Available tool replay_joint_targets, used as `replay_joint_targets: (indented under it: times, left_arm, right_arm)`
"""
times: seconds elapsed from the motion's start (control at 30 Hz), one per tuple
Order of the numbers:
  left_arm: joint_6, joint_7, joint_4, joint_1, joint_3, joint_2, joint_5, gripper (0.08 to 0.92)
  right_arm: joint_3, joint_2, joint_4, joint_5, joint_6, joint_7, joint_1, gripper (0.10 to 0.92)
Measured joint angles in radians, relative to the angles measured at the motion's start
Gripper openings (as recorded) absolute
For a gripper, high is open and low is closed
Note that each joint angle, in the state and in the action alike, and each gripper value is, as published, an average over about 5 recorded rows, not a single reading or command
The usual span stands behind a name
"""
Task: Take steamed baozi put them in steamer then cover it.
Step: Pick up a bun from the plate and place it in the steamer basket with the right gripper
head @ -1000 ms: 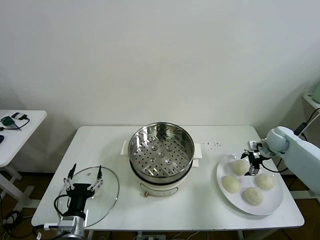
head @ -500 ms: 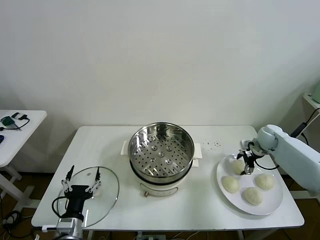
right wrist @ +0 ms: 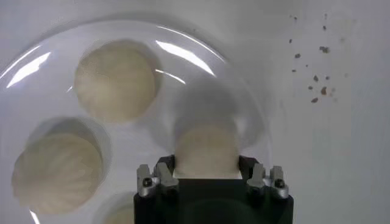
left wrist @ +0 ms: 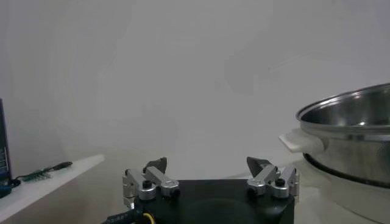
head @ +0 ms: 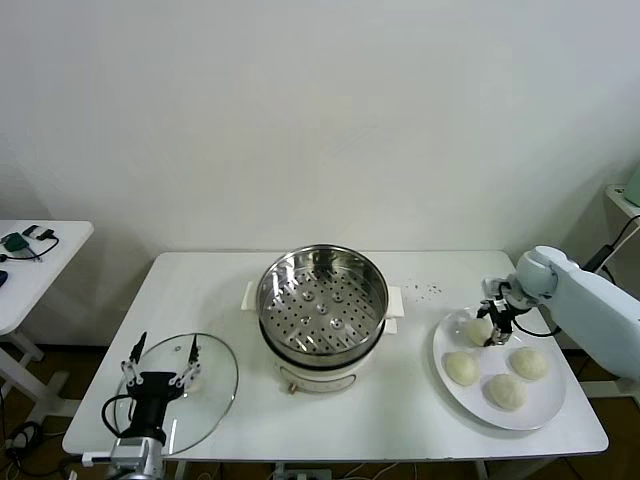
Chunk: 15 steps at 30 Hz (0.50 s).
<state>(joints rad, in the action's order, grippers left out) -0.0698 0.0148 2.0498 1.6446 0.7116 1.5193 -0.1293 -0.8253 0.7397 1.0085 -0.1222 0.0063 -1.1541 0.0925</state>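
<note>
Gripping one steamed baozi (right wrist: 205, 149) on plate (head: 545, 405), right of frame: right gripper (head: 491, 326). Left gripper (head: 160, 361), fingers spread, lower left over cover (head: 212, 385).

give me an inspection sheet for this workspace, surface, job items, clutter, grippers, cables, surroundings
Surface: white table.
Job's things: steamer uncovered, tray bare; cover flat on table; four baozi on white plate.
Clutter: dark crumbs beside plate.
Grippers: right gripper shut on the baozi at the back of the plate; left gripper open above cover.
Cables: black cable at left wrist.
Surroundings: side table with small items.
</note>
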Motion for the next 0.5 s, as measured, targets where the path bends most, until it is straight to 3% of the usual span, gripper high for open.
replay_joint_targets:
  times: [0.5]
  left_arm:
    - [-0.008,-0.001,0.011,0.031,-0.008,0.000,0.002,0.823]
  right_arm:
    - [-0.314,0.219,0.081,0.040,0.325,-0.059,0.473,0.679]
